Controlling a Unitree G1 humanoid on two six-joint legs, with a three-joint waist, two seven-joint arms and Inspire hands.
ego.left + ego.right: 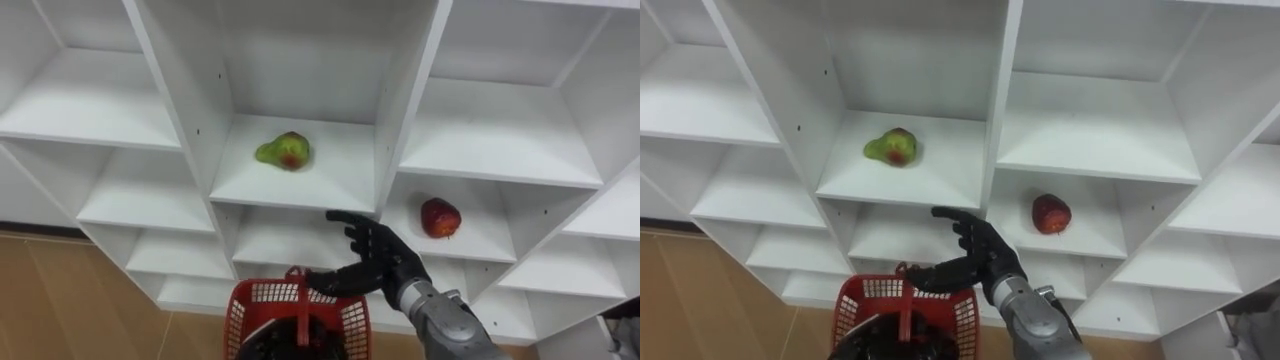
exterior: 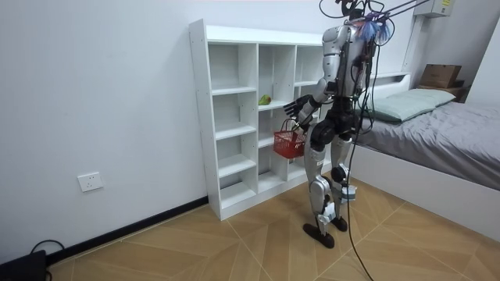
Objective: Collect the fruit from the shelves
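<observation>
A green pear with a red blush (image 1: 285, 151) lies in the middle cell of the white closet (image 1: 400, 110). One cell lower and to the right sits a red apple (image 1: 440, 217). My right hand (image 1: 375, 262) is open, held up in front of the shelf edge just below the pear's cell and left of the apple, touching neither. Under it hangs a red mesh basket (image 1: 260, 292); my dark left hand (image 1: 275, 345) shows at the bottom edge, curled round its handle. In the room view I stand facing the closet with the basket (image 2: 289, 144) at hip height.
The other closet cells in view hold nothing. An upright divider (image 1: 395, 130) separates the pear's cell from the cells on the right. Wooden floor (image 1: 60, 300) lies at lower left. A bed (image 2: 437, 133) stands behind me on the room view's right.
</observation>
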